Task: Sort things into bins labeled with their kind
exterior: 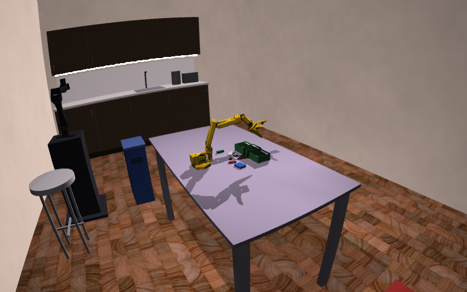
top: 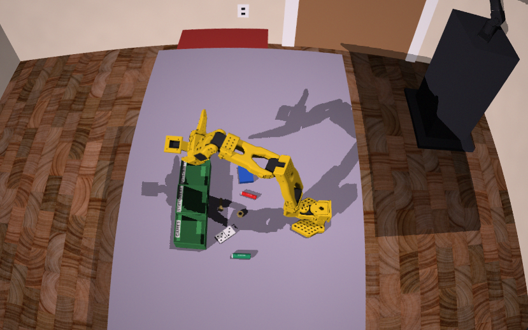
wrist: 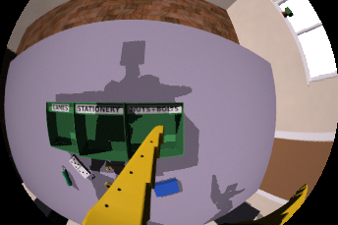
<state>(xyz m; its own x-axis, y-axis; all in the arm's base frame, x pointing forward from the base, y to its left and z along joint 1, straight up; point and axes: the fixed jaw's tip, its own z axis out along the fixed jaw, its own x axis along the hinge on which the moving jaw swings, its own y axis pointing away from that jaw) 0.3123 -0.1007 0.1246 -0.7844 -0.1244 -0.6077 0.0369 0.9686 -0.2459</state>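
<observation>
My gripper (top: pixel 198 136) (exterior: pixel 263 128) is wide open and empty, high above the nuts+bolts end of the bins. The green games bin (top: pixel 191 232) (wrist: pixel 61 130), stationery bin (top: pixel 193 199) (wrist: pixel 100 131) and nuts+bolts bin (top: pixel 197 174) (wrist: pixel 140 130) stand joined in a row. A blue block (top: pixel 244 176) (exterior: pixel 239 165) (wrist: pixel 167 188), red cylinder (top: pixel 248 195) (exterior: pixel 231 162), brass bolt (top: pixel 220 205), brass nut (top: pixel 241 213) (wrist: pixel 107 185), white domino (top: pixel 225 234) (wrist: pixel 80 166) and green cylinder (top: pixel 241 256) (exterior: pixel 219 151) (wrist: pixel 66 176) lie on the table. My finger hides the red cylinder in the wrist view.
The lilac table (top: pixel 237 303) (exterior: pixel 282 203) carries everything. The arm spans over the area near the blue block. The arm's shadow darkens the stationery bin and the bolt. A black pedestal (top: pixel 462 73) (exterior: pixel 71 173) and a blue floor bin (exterior: pixel 138 173) stand off the table.
</observation>
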